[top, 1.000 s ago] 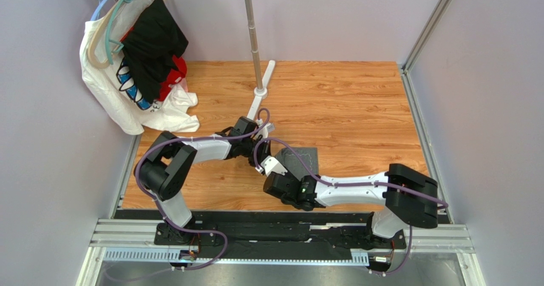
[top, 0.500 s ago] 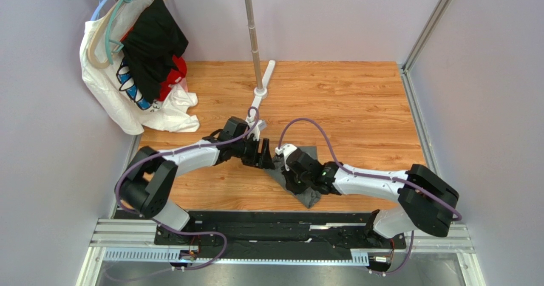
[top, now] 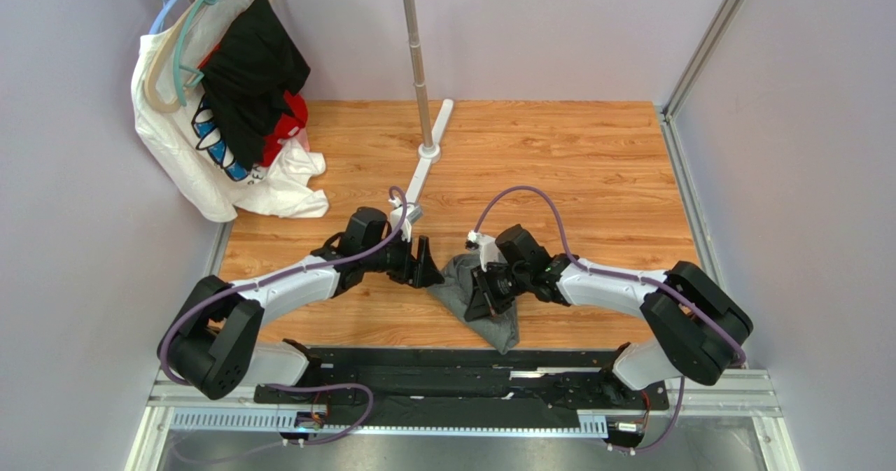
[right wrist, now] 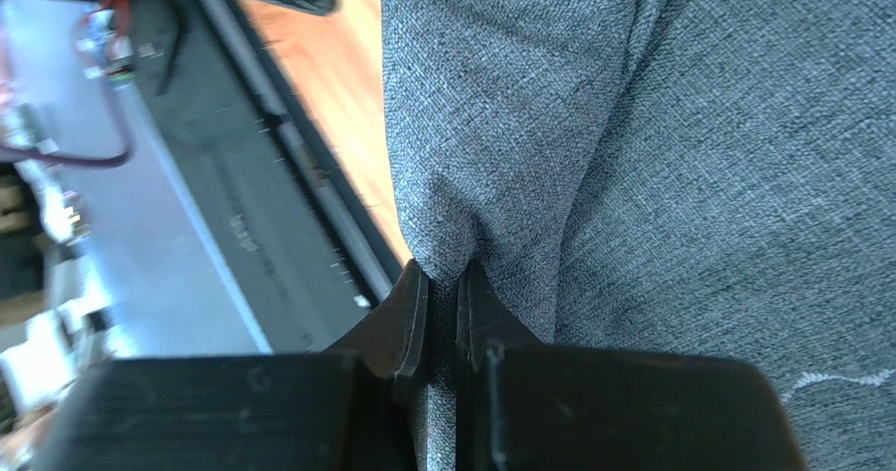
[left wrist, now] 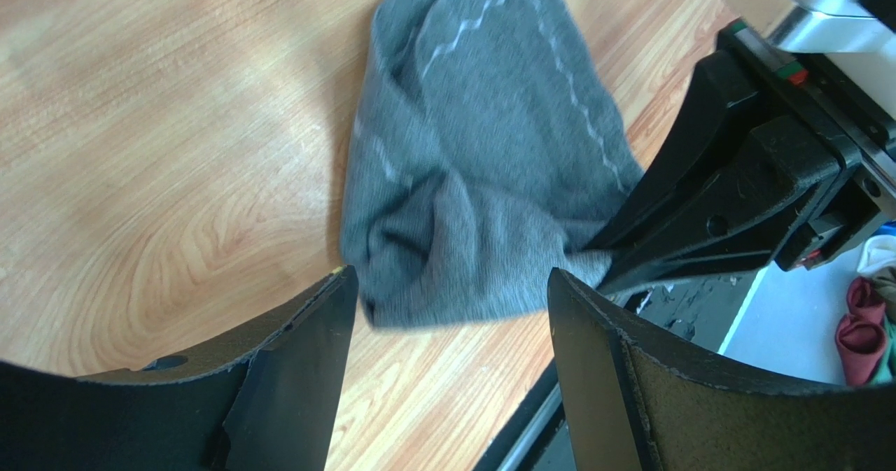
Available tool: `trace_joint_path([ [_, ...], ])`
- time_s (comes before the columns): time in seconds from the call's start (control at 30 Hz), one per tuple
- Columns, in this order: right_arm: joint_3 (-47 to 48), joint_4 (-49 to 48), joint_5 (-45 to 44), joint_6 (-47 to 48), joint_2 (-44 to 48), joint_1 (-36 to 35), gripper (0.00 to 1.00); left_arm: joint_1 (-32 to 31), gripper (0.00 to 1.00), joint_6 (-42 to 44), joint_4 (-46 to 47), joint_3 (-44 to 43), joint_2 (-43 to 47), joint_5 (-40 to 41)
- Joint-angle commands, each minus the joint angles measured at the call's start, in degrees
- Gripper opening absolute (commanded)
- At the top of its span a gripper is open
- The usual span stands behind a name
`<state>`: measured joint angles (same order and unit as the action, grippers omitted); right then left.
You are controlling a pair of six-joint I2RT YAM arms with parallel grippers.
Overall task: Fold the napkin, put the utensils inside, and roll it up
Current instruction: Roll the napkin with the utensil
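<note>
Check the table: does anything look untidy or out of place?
The napkin lies bunched and wrinkled rather than flat near the table's front edge, one fold pinched in the right gripper. No utensils are in view.

White links (top: 305,279), black joints (top: 216,345), purple cables (top: 521,191), matte black gripper fingers (left wrist: 284,387)

The napkin (top: 503,326) lies bunched on the counter (top: 589,177) near its front edge, between the two tools. The left tool (top: 426,264) sits just left of it. The right tool (top: 486,295) is over its middle, with a fold between its fingers. Behind stands a pole (top: 419,62), and clothes (top: 226,83) hang at the back left.
</note>
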<state>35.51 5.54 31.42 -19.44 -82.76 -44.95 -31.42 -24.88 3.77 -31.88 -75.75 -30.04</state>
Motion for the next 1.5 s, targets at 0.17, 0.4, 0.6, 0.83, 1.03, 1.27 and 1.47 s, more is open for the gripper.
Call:
trace_joint_path([
  [0.17, -0.3, -9.9, 16.6, -3.1, -6.1, 5.5, 0.00, 0.0, 0.73, 2.0, 10.4, 2.9, 0.1, -3.7],
  [0.4, 0.6, -11.4, 18.8, -3.1, -9.9, 7.6, 0.00, 0.0, 0.71, 1.9, 12.6, 4.0, -2.8, -5.1],
  [0.6, 1.0, -12.1, 19.9, -2.4, -12.6, 8.9, 0.00, 0.0, 0.70, 1.8, 13.7, 4.7, -4.1, -4.1],
  [0.83, 1.4, -12.4, 20.4, -2.2, -15.1, 10.0, 0.00, 0.0, 0.54, 0.4, 17.4, 4.6, -7.4, -6.3],
  [1.03, 1.6, -12.8, 20.8, -1.8, -16.6, 10.8, 0.00, -0.1, 0.33, -1.0, 20.2, 4.4, -9.5, -8.5],
  [1.27, 3.2, -9.1, 19.5, -0.1, -15.2, 12.5, 0.13, -0.1, 0.00, -1.5, 11.0, 0.1, -12.3, -6.1],
  [1.47, 5.4, 0.3, 15.2, 3.4, -10.3, 12.8, 0.48, -0.1, 0.00, -1.0, 1.1, -4.6, -15.3, -4.3],
])
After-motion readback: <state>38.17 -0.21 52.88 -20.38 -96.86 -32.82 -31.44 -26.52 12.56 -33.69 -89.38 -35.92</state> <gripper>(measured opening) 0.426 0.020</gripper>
